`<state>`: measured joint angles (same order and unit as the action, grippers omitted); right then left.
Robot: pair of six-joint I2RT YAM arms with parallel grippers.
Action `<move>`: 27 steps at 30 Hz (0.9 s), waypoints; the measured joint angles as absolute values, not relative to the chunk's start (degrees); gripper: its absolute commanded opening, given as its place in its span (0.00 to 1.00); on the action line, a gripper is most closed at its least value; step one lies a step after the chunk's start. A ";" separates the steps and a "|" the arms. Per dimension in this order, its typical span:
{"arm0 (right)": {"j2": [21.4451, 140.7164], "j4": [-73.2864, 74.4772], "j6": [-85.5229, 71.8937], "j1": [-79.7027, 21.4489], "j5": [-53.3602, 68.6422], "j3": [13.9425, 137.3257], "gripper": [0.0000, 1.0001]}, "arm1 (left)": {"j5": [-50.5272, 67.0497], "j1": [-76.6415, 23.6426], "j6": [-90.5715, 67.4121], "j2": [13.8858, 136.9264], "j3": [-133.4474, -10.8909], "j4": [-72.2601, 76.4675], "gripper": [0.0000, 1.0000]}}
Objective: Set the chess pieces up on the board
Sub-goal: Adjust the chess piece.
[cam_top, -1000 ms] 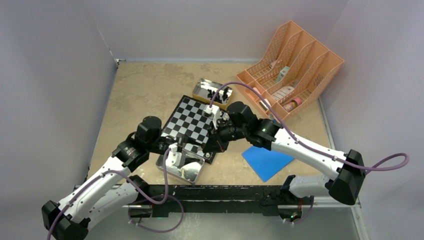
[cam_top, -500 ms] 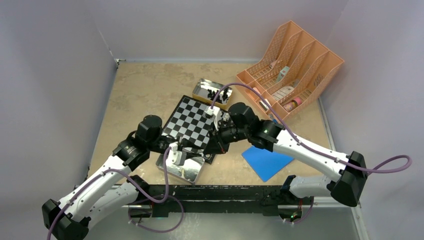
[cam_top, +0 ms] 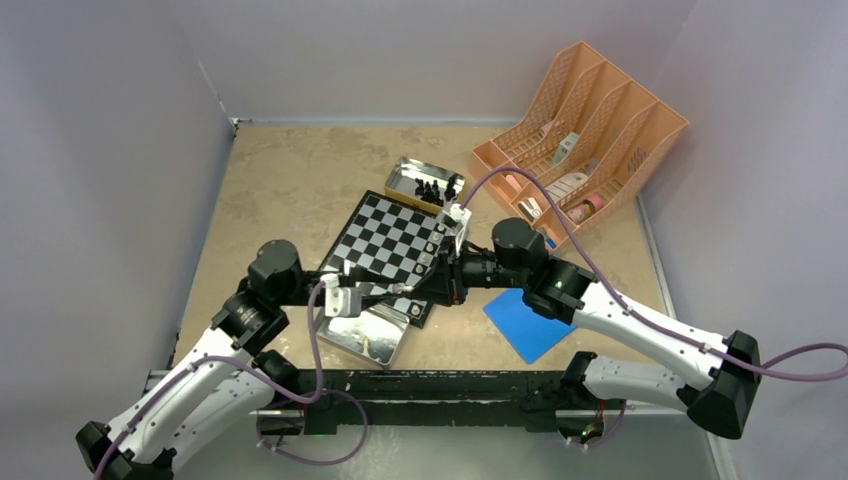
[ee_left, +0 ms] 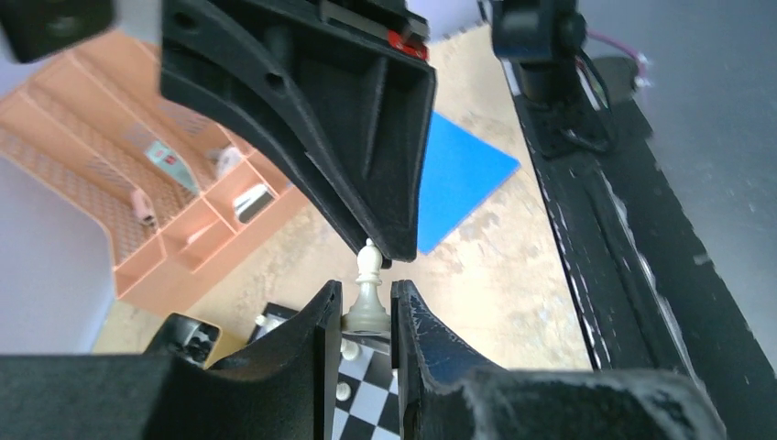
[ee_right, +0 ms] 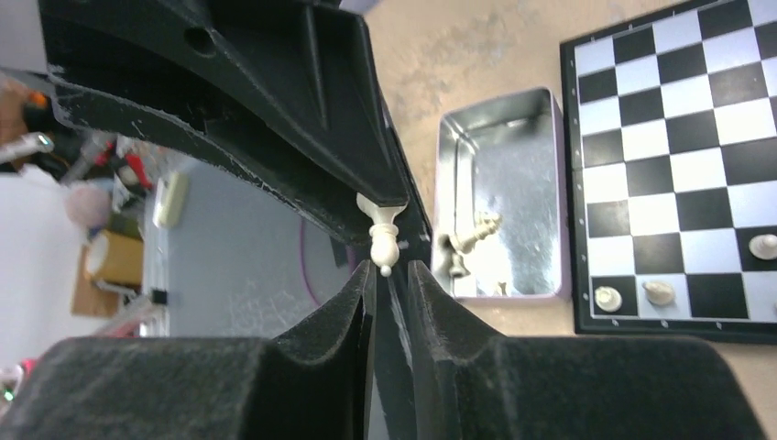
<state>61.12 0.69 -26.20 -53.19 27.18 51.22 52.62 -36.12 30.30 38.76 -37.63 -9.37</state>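
Note:
My left gripper (ee_left: 368, 310) is shut on the base of a cream-white bishop (ee_left: 368, 291) and holds it in the air over the near right corner of the board (cam_top: 385, 240). My right gripper (ee_right: 389, 275) faces it tip to tip, jaws narrowly apart, with the bishop's head (ee_right: 383, 247) just at its fingertips. In the top view the two grippers meet, left gripper (cam_top: 388, 291) and right gripper (cam_top: 420, 286). A few white pieces (ee_right: 605, 298) stand on the board's edge row. Black pieces lie in the far tin (cam_top: 425, 183). White pieces (ee_right: 476, 234) lie in the near tin (cam_top: 365, 335).
A blue flat square (cam_top: 533, 322) lies right of the board, under my right arm. An orange file rack (cam_top: 580, 130) stands at the back right. Grey walls close the table at the left and the back.
My left gripper has risen with the bishop. My right gripper has risen and now points at it.

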 measured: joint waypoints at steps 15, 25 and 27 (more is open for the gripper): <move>55.72 -16.93 -39.86 -53.21 21.93 45.82 0.41 | 44.31 -36.12 7.84 30.11 -31.94 8.60 0.00; 56.69 -22.96 -42.44 -53.21 22.33 45.71 0.33 | 43.59 -36.12 4.91 30.61 -31.94 10.00 0.00; 57.17 -23.53 -42.81 -53.21 22.48 45.65 0.33 | 43.44 -36.12 4.75 30.72 -31.94 10.24 0.00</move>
<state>57.17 -23.53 -42.81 -53.21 22.48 45.65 43.44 -36.12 4.75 30.72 -31.94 10.24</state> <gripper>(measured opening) 0.342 0.218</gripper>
